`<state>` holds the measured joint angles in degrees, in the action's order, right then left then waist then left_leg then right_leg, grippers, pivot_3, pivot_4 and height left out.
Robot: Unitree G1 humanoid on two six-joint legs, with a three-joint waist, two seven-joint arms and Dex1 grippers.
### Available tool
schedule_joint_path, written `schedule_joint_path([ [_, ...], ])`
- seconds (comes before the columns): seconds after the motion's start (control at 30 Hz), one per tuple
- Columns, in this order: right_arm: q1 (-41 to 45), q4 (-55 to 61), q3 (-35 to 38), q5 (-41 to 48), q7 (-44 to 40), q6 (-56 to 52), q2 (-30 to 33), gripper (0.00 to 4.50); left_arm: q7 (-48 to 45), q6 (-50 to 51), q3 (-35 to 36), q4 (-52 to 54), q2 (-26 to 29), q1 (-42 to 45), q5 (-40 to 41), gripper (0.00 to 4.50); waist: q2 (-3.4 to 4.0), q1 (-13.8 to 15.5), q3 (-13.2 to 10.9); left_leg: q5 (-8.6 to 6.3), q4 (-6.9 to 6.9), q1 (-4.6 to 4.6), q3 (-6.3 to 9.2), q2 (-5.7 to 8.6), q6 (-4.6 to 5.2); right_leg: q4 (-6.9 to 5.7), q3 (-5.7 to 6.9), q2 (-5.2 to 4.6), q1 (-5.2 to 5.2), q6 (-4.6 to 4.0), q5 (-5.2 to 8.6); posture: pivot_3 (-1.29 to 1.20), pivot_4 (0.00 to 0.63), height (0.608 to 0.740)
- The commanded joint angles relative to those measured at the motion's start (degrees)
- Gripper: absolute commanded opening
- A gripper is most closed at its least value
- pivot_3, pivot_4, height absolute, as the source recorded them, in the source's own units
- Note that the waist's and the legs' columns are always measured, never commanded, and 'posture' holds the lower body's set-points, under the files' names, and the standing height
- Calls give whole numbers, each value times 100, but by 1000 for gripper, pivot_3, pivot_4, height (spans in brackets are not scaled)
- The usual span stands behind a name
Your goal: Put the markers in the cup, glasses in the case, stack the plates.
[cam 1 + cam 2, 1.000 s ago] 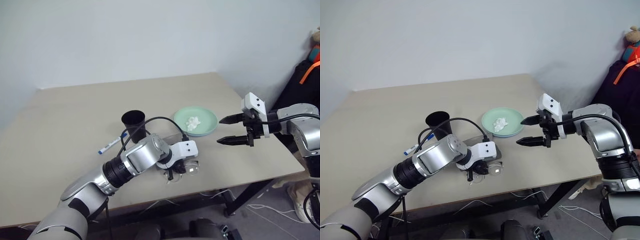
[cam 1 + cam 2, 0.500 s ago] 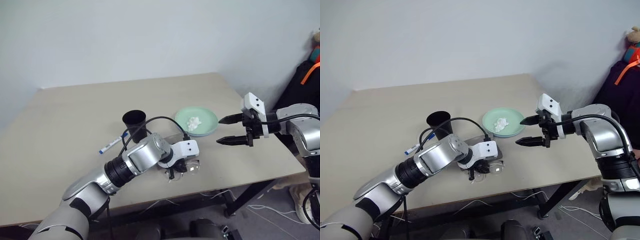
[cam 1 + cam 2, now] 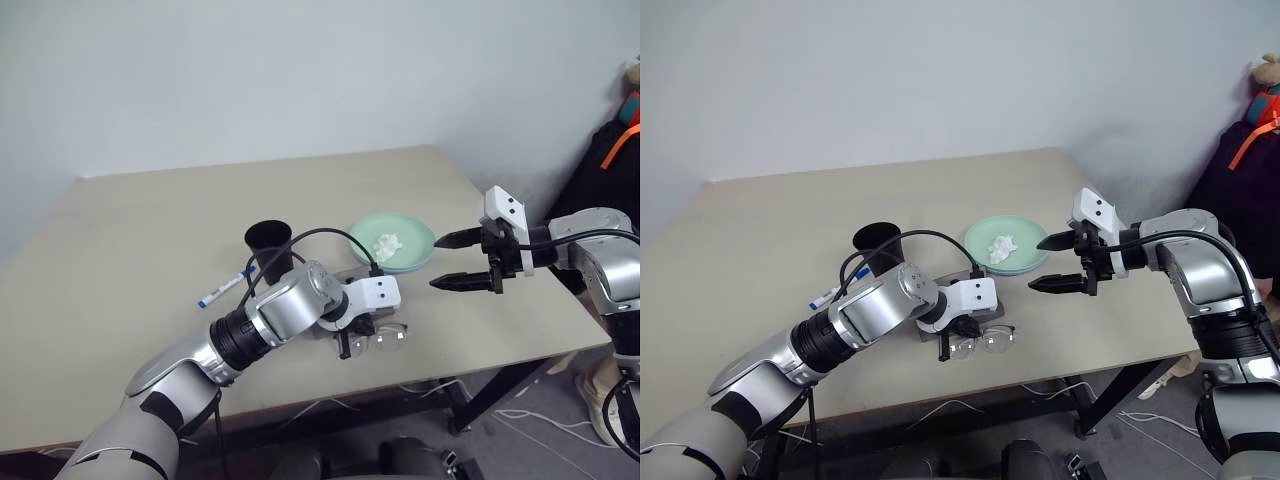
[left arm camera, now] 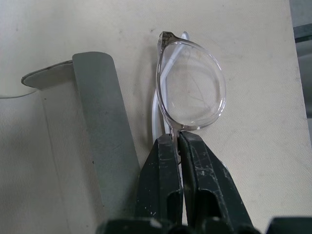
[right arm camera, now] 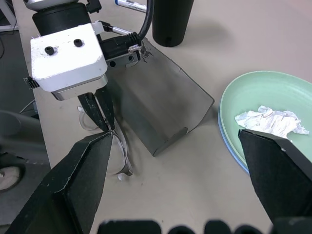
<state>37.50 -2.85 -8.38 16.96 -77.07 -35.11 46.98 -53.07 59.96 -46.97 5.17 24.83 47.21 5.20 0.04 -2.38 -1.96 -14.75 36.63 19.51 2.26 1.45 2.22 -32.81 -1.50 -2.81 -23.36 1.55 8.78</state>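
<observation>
The clear-framed glasses (image 4: 192,87) lie on the table beside the grey case (image 4: 102,126), near the front edge. My left gripper (image 4: 176,139) is shut on their bridge, between the lenses, fingers pointing down at the table (image 3: 150,220). From the head the glasses (image 3: 388,340) stick out to the right of that gripper (image 3: 345,352). The black cup (image 3: 268,248) stands upright behind the case, and a blue-capped marker (image 3: 222,288) lies to its left. The mint green plate (image 3: 400,228) rests on a light blue plate (image 5: 226,146). My right gripper (image 3: 437,262) hovers open, right of the plates.
A crumpled white tissue (image 3: 386,243) sits in the green plate. The table's right edge is just under my right arm, with dark bags (image 3: 615,150) beyond it. Bare tabletop stretches to the back and the left.
The left gripper's fingers have closed onto the glasses' bridge, and the glasses have turned a little so they reach further to the right. The right arm has stayed put.
</observation>
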Motion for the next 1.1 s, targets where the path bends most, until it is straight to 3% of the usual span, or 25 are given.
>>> schedule_joint_path([
  [0.03,56,180,82,91,23,62,15,4500,-20,-77,-23,99,12,101,-107,31,0,0,0,0,0,0,0,0,0,0,-1,0,0,0,0,0,0,727],
  [0.3,73,172,81,84,15,73,25,4500,-26,-225,57,113,-27,129,-125,31,0,0,0,0,0,0,-1,3,0,-1,-10,2,0,0,0,0,0,727],
  [0.67,151,70,69,47,-20,111,44,4500,-342,-79,1094,241,73,703,376,31,0,-1,0,0,-1,0,-2,4,0,-1,-14,4,-2,1,0,0,0,727],
  [0.9,247,-84,47,3,13,224,-21,4500,-136,-804,1632,-1531,88,1423,75,31,2,-6,1,0,-2,-3,-2,0,1,-3,-14,10,-2,1,0,0,0,727],
  [1.1,256,-107,41,3,13,250,-24,4500,-206,-1028,1668,-1872,-5,1495,-40,31,0,-4,0,-2,-3,3,-2,9,4,-5,-30,11,-6,3,-2,0,0,727],
])
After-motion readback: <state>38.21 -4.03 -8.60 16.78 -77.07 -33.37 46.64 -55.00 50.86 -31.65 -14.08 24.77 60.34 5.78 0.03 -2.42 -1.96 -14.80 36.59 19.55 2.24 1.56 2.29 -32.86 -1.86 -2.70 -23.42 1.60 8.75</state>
